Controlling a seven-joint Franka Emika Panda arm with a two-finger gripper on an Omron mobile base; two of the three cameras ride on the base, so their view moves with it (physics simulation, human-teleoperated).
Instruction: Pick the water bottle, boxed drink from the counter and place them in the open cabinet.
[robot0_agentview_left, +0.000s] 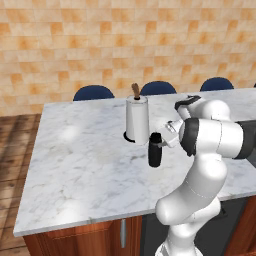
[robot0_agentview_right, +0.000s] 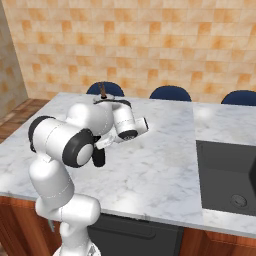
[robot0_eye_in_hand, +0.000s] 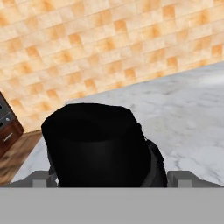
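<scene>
The water bottle (robot0_agentview_left: 155, 150) stands upright, matte black, on the marble counter (robot0_agentview_left: 80, 165), just in front and to the right of a paper-towel roll. My gripper (robot0_eye_in_hand: 109, 178) is open, and its two grey fingertips (robot0_eye_in_hand: 41, 178) stand on either side of the bottle's cap (robot0_eye_in_hand: 96, 140) without touching it. In the left base view the hand reaches the bottle's top from the right. In the right base view my arm covers only the upper part of the bottle (robot0_agentview_right: 100, 158). The boxed drink and the open cabinet are out of view.
A white paper-towel roll (robot0_agentview_left: 136, 120) with a brown-tipped post stands close behind the bottle. Blue chairs (robot0_agentview_left: 93, 93) line the counter's far side below a tiled wall. A dark sink (robot0_agentview_right: 227, 175) is sunk into the counter at the right.
</scene>
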